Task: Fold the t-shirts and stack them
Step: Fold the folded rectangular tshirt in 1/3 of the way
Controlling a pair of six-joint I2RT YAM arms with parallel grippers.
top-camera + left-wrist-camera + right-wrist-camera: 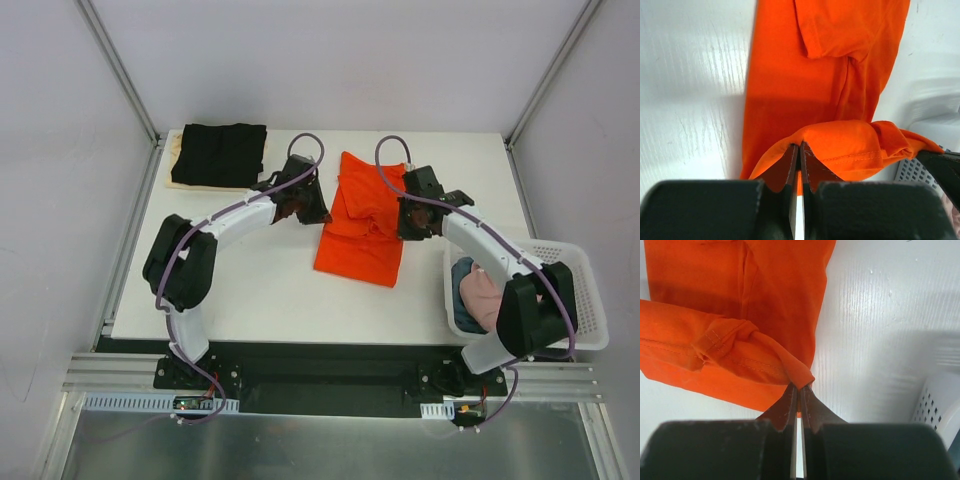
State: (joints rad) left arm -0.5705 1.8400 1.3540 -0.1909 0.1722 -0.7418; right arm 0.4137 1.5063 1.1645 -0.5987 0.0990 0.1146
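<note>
A bright orange-red t-shirt [362,220] lies on the white table [260,280] between my two arms. My left gripper [318,212] is shut on its left edge; the left wrist view shows the jaws [800,146] pinching a raised fold of orange cloth [840,145]. My right gripper [408,225] is shut on the right edge; the right wrist view shows the tips [800,386] clamped on a twisted hem [755,352]. A folded black t-shirt [224,153] lies on a cream one [178,175] at the back left.
A white lattice basket [585,300] at the right table edge holds pink [484,298] and dark blue [462,300] cloth. Its corner shows in the right wrist view [940,405]. Metal frame posts stand at the back corners.
</note>
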